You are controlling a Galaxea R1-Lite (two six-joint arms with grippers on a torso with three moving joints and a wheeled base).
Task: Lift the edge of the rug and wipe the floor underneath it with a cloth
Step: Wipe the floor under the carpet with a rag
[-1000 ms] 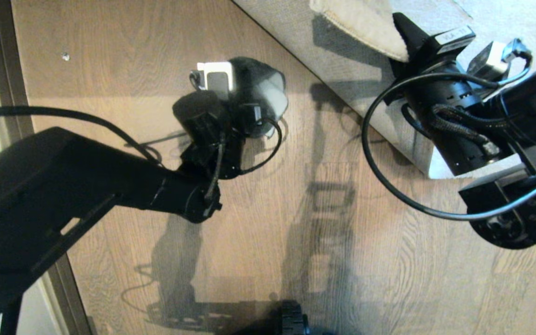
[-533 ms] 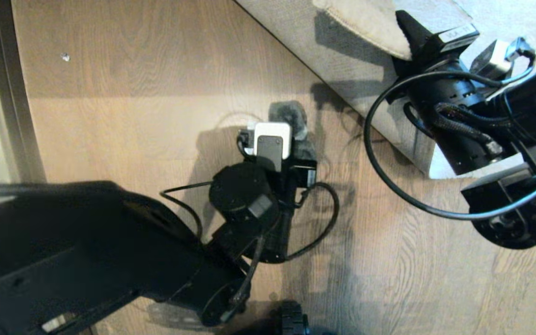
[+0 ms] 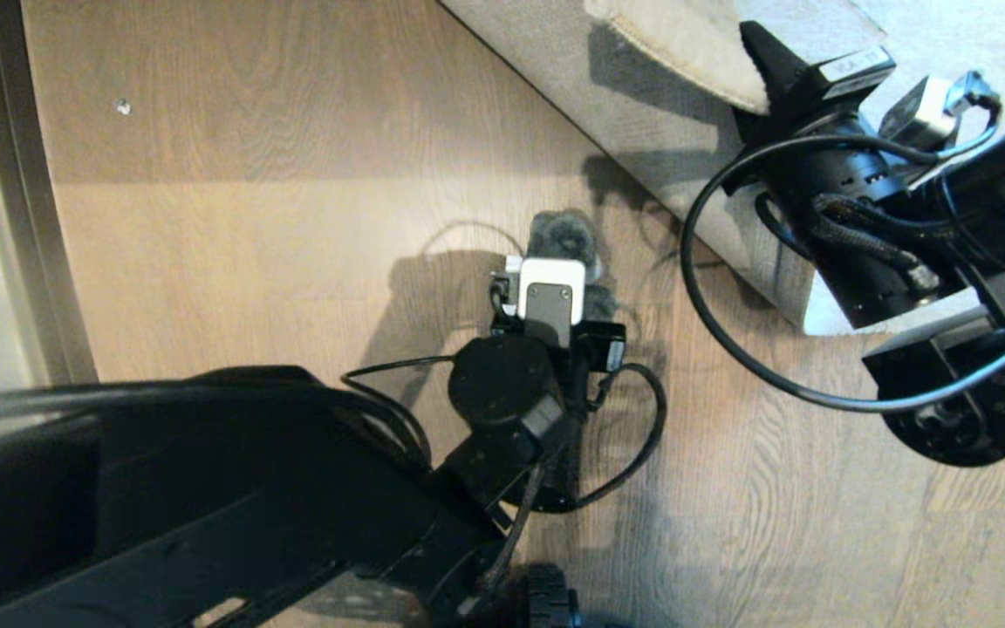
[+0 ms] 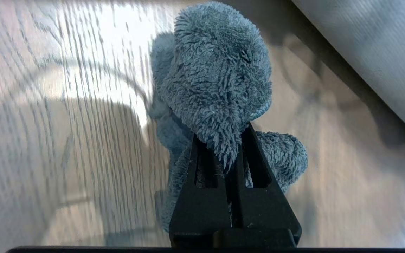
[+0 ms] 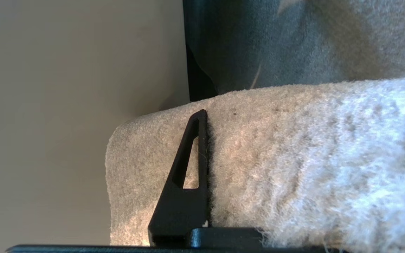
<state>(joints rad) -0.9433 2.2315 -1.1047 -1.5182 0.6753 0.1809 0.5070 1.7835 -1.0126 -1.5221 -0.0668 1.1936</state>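
Soft, fluffy, light cloth pinched in the closed left gripper, bunched and drooping onto the floor just beside the rug, likely to wipe easily if pressed flat and best held by a gathered fold as now. Rug edge folded up and clamped by the right gripper at the head view's upper right, looking thick, floppy and fairly heavy, best gripped near the corner. Small white label on the right wrist, too small to read.
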